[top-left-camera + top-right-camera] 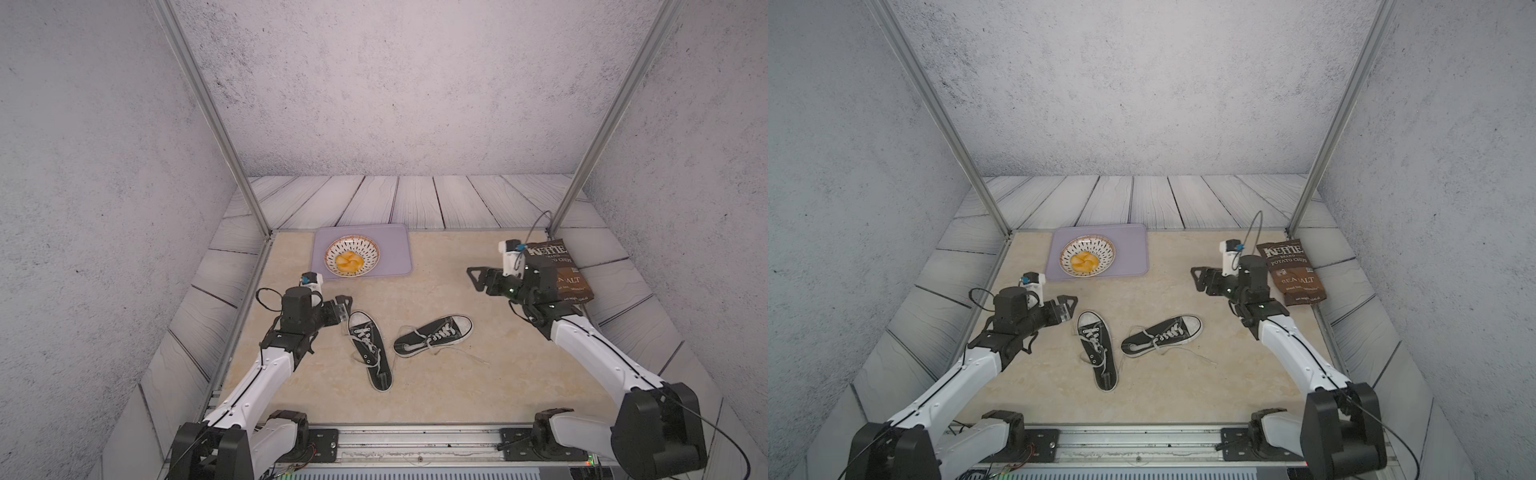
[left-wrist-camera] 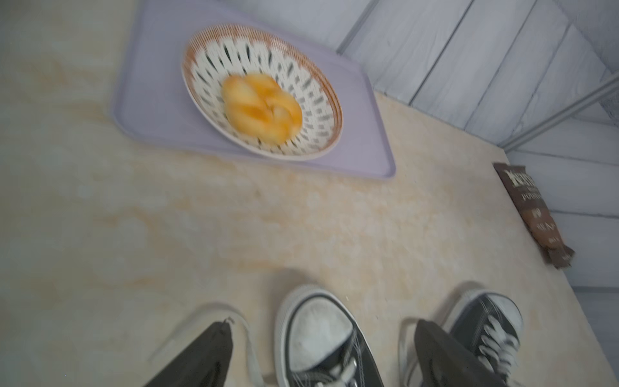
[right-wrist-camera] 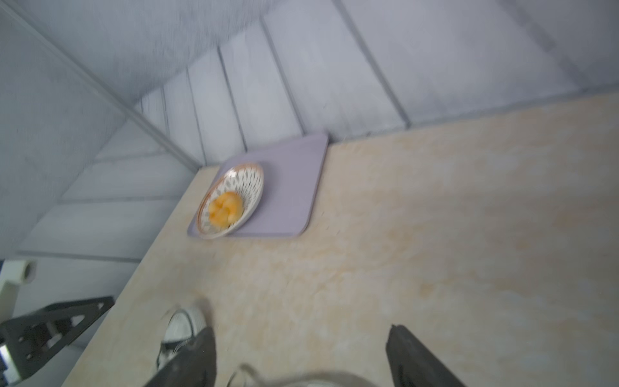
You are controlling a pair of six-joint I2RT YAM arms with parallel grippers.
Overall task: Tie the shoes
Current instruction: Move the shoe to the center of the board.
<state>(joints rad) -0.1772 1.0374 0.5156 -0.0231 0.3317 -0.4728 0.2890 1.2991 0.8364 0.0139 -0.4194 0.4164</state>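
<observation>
— While the black sneakers point(image 1: 370, 353) are lying untied mid-table in a top view, is tying starting?
— Approaching only. Left wrist: left gripper point(image 2: 324, 321) is hovering spread, empty, by a toe cap point(image 2: 318, 331). Right wrist: right gripper point(image 3: 300, 328) also spread and empty, but away from the shoes. Next is calling for pinching the laces point(image 1: 441, 331).

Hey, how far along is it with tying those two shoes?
Nothing looks done: the left shoe and right shoe both trail loose laces on the table. In hand: nothing; the left tool is open by the left shoe's toe, the right tool open above the table. Both knots are left to tie.
</observation>
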